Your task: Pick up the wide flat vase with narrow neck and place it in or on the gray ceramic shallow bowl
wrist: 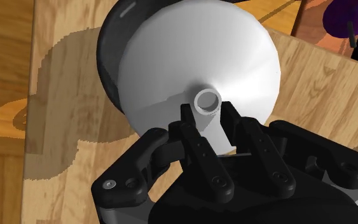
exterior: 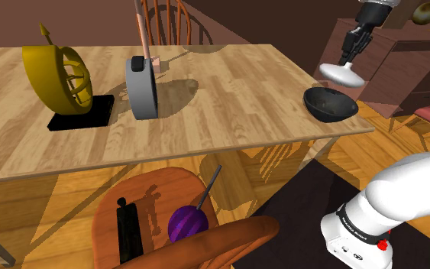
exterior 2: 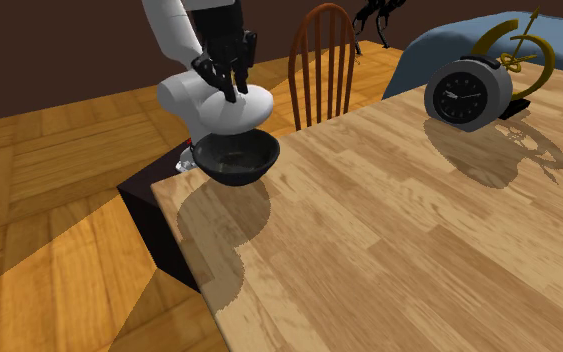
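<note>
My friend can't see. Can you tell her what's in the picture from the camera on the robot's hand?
The robot's black two-finger gripper is shut on the narrow neck of a wide, flat white vase. Looking down past the neck, the vase hangs over a dark, shallow round bowl that stands on a light wooden table.

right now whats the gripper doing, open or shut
Gripper: shut on the white vase, clasping its neck, over the dark bowl.

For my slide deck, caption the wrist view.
Gripper clasps the white vase by its neck over the dark bowl on the wooden table.
</note>
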